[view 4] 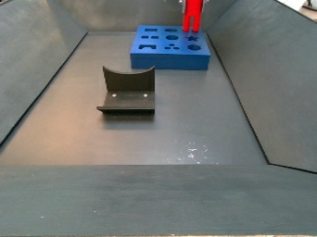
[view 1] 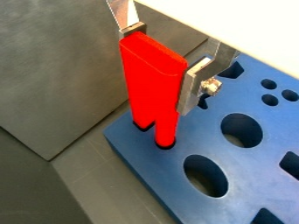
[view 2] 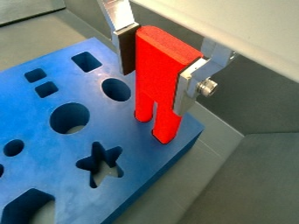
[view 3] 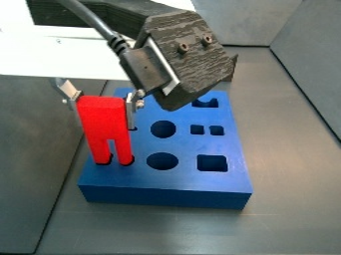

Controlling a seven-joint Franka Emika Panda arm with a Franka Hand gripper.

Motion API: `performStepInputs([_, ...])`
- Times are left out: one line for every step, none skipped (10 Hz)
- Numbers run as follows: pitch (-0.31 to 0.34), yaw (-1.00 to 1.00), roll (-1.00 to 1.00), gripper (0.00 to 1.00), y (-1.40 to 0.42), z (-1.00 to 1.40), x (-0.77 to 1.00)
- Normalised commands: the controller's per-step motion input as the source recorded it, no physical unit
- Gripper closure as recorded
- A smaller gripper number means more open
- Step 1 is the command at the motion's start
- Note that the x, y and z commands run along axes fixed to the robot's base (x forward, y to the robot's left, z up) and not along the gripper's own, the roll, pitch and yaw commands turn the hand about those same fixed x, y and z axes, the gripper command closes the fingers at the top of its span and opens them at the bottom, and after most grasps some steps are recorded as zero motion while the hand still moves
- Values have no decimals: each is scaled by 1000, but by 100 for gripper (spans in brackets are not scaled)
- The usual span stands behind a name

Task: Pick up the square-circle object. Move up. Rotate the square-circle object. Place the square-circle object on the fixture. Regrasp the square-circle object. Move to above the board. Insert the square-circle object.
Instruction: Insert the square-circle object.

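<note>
square-circle object (view 1: 149,83), bright red, stands upright at a corner of the board (view 1: 233,175); in both wrist views its lower end splits into two legs that reach the blue top, one leg going down into a hole near the board's edge; how deep it sits i cannot tell; the gripper (view 1: 163,54) has its two silver plates on either side of the red piece's upper part, one finger (view 2: 121,35) at the left edge and the other (view 2: 197,77) at the right edge; in both wrist views the plates look pressed against it, so the pincer is closed on the red piece.

from near to far in a side view: bare grey floor in front; then the fixture (view 4: 126,91), a dark bracket with a curved dip in its top, alone in the middle of the tray and well apart from the board; beyond it the board (view 4: 171,48), a blue slab with star, round and square holes, lying flat near the back wall; the red piece (view 4: 194,17) rises from the board's far corner; in a side view the dark wrist block hangs above the board (view 3: 180,164), with the red piece (view 3: 104,125) at its edge.
</note>
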Motion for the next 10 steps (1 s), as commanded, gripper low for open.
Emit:
performStepInputs([0,0,166,100,-126,-54,0])
performStepInputs([0,0,139,100,-26,-106,0])
performStepInputs([0,0,114,100,0,-129,0])
performStepInputs([0,0,110,100,0,-89,0])
performStepInputs([0,0,114,100,-11,-43,26])
performStepInputs([0,0,111,100,-23,-31,23])
performStepInputs([10,0,93,100,0,-11,71])
performStepInputs([20,0,71,100,0,0,146])
performStepInputs([40,-77,83,100,0,0,251])
performStepInputs([54,-77,86,100,0,0,269])
